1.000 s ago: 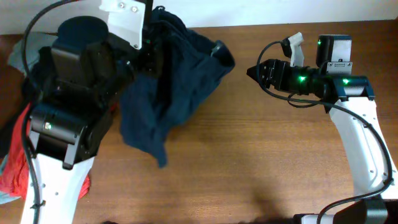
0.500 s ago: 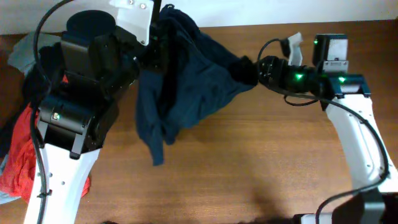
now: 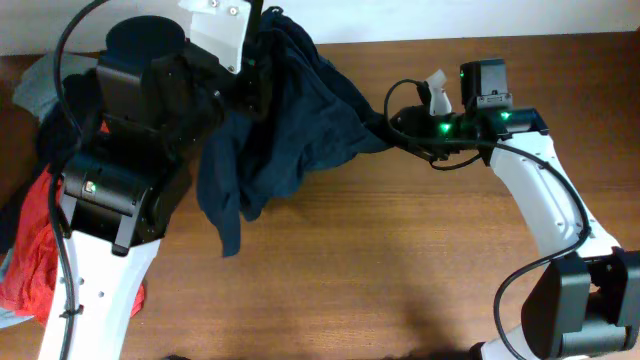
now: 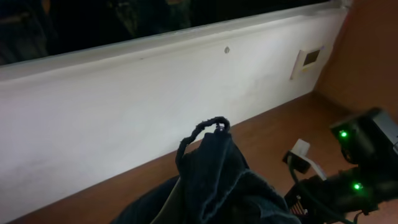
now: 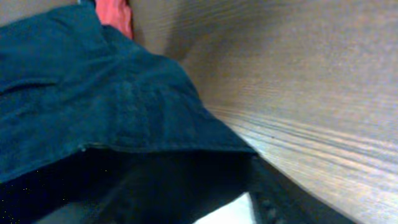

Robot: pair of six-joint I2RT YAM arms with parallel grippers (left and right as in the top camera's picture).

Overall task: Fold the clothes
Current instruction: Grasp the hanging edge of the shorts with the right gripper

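Note:
The clothes (image 3: 290, 130) are one dark navy garment, hanging bunched from my left gripper (image 3: 255, 95) at the back of the table. That gripper is shut on the top of the fabric. A seamed fold and a loop of the clothes (image 4: 217, 180) rise in front of the left wrist camera and hide its fingers. My right gripper (image 3: 392, 125) reaches in from the right and is closing on the garment's right corner. In the right wrist view a hemmed edge of the clothes (image 5: 93, 93) fills the space at the jaws. The garment's lower tail droops to the table.
A red shirt (image 3: 25, 260) lies heaped at the table's left edge beside the left arm's base, with a grey cloth (image 3: 35, 80) behind it. A white wall (image 4: 124, 93) runs along the back. Bare wooden table (image 3: 400, 260) spreads in front.
My right gripper moved left to the garment's right corner and is closing on it. The left arm shifted the hanging garment slightly to the right, and its tail swung left.

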